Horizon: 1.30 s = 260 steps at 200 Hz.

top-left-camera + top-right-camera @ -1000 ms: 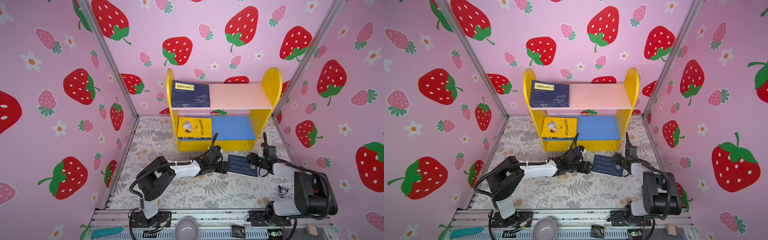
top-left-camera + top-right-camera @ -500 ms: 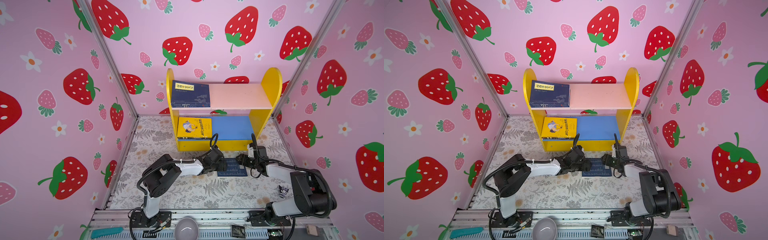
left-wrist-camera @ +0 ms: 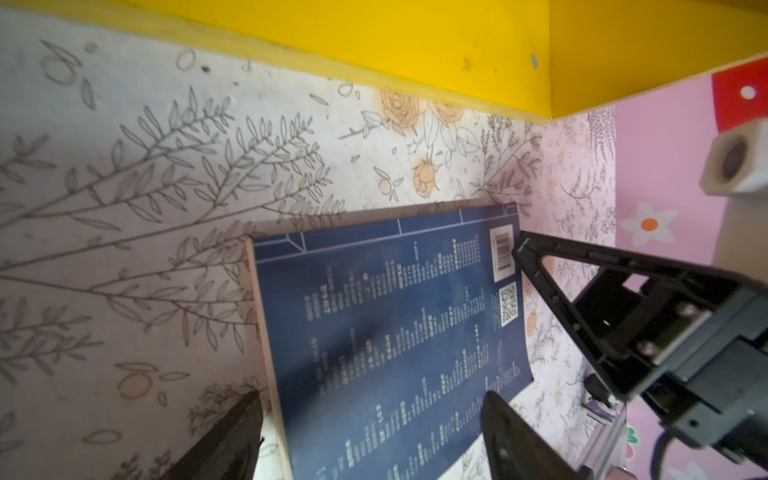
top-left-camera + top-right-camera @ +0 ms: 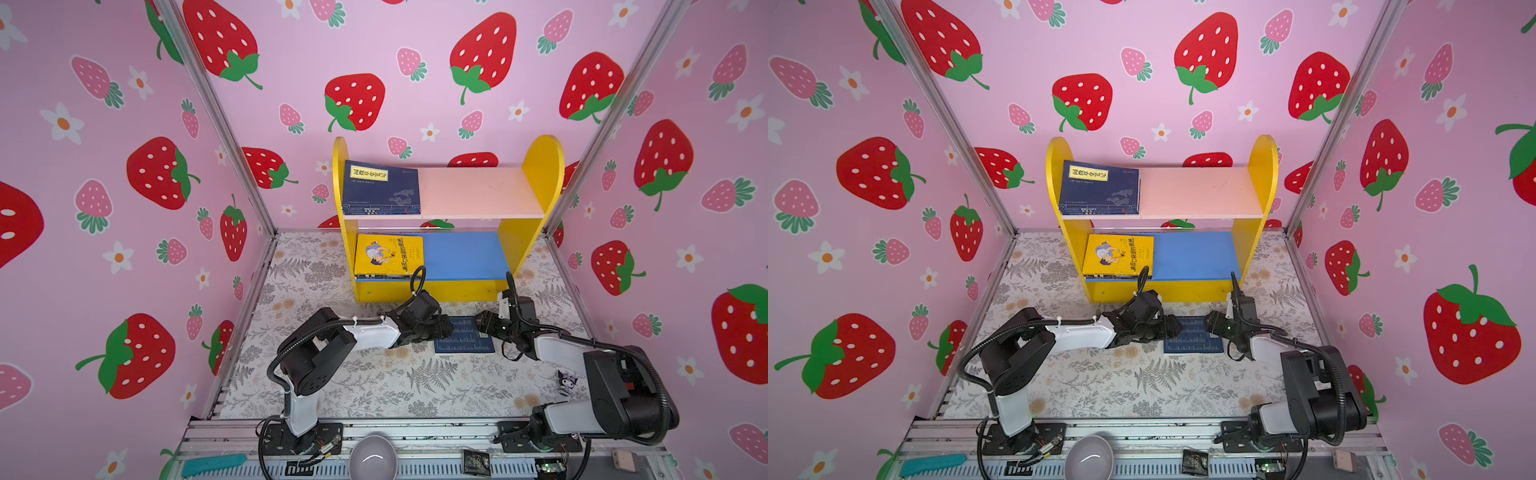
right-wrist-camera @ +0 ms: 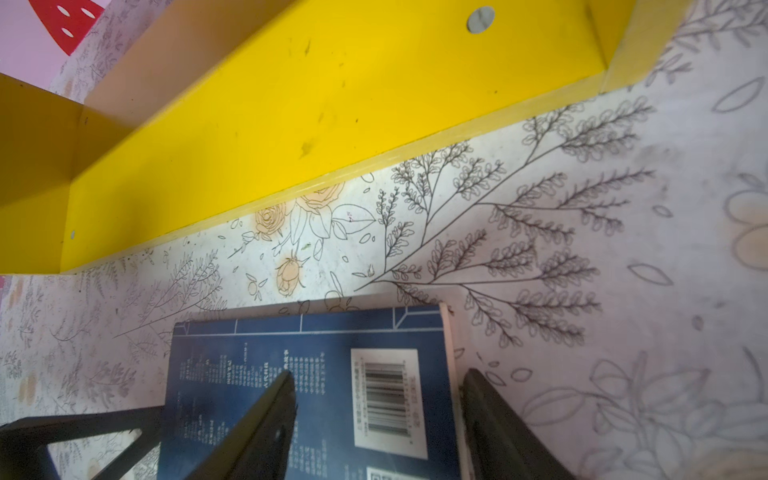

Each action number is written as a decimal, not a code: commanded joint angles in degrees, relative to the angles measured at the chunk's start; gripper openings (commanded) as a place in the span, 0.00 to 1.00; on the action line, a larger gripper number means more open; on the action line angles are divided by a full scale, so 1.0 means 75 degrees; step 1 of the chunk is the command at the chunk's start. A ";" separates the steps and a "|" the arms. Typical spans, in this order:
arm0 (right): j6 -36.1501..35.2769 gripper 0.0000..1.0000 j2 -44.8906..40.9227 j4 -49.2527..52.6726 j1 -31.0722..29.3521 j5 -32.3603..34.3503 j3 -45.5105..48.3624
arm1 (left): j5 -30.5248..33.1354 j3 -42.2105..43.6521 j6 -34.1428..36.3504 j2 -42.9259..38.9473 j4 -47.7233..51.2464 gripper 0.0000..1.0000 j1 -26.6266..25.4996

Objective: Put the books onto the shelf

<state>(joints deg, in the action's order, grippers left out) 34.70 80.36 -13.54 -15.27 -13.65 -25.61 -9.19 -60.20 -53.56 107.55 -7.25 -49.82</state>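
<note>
Navy book [image 5: 328,370], barcode label [image 5: 388,401], QR code [image 3: 508,303]

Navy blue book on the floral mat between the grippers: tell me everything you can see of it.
Thin navy blue paperback lying flat, back cover up, on the floral mat, just before the yellow shelf base but apart from it. Pale text columns, white barcode label, QR code, cream page edges. The open left gripper straddles one end, the open right gripper the barcode edge; contact is unclear.

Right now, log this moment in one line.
book: flat on mat, before shelf | left fingers: open, astride its left end | right fingers: open, at its right edge | lifted: no
</note>
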 commanded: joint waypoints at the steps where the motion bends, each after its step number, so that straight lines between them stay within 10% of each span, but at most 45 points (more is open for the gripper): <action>1: 0.0155 0.66 0.0043 0.0886 -0.0050 0.0232 0.0297 | -0.0534 0.0213 -0.0518 -0.0125 -0.0220 0.83 -0.0014; 260: 0.0413 0.65 -0.0253 0.0445 -0.0579 0.0315 0.0770 | -0.0877 0.0702 -0.1417 -0.0748 -0.1471 0.82 -0.0238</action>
<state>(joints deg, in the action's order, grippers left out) 36.23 78.00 -16.58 -18.70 -9.08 -22.31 -14.20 -55.79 -61.14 102.02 -12.21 -51.99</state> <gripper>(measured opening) 0.651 0.825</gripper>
